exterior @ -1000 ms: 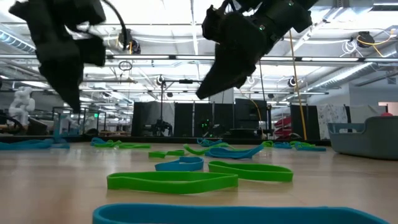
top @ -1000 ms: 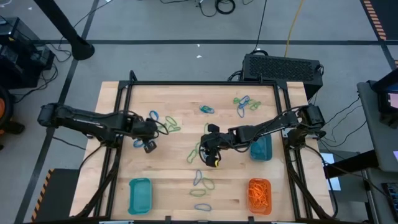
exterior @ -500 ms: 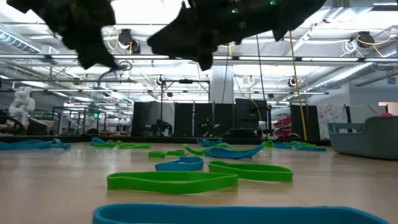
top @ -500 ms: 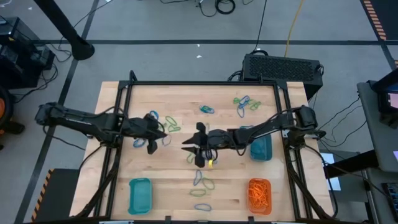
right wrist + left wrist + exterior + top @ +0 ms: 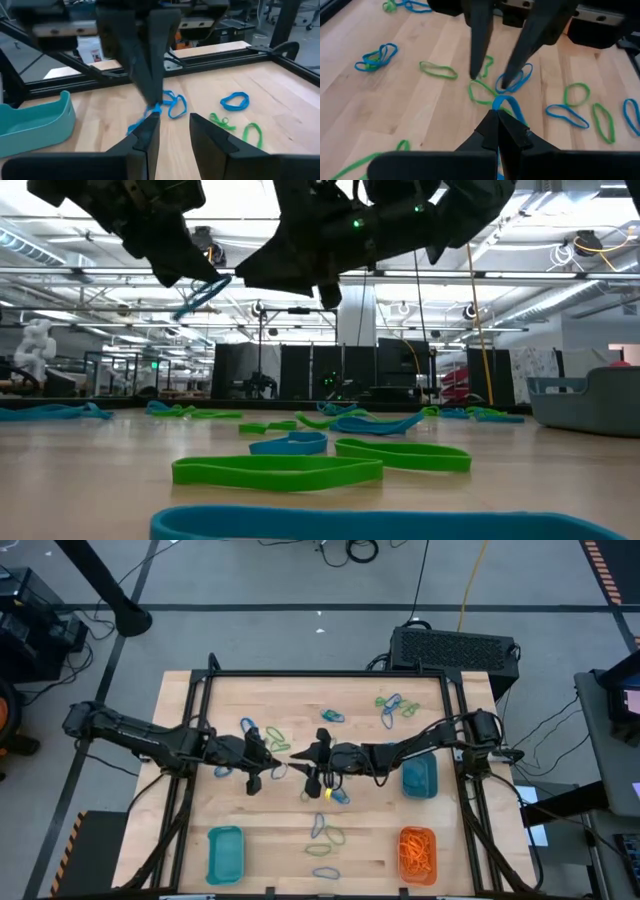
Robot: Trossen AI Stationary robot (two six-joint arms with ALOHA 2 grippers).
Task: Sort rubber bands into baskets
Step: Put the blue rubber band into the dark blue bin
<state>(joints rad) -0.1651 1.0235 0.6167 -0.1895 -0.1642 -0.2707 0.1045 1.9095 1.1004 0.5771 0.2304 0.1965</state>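
Look level across the table (image 5: 80, 470): you have two dark grippers overhead. The left gripper (image 5: 190, 275) pinches a blue rubber band (image 5: 203, 293) hanging in the air, with the right gripper (image 5: 300, 275) close beside it. Green bands (image 5: 277, 471) and blue bands (image 5: 288, 445) lie flat on the wood; a teal basket (image 5: 585, 402) sits far right.

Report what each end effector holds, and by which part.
The left end effector pinches a blue rubber band at one end of its loop; the right end effector is open, empty.
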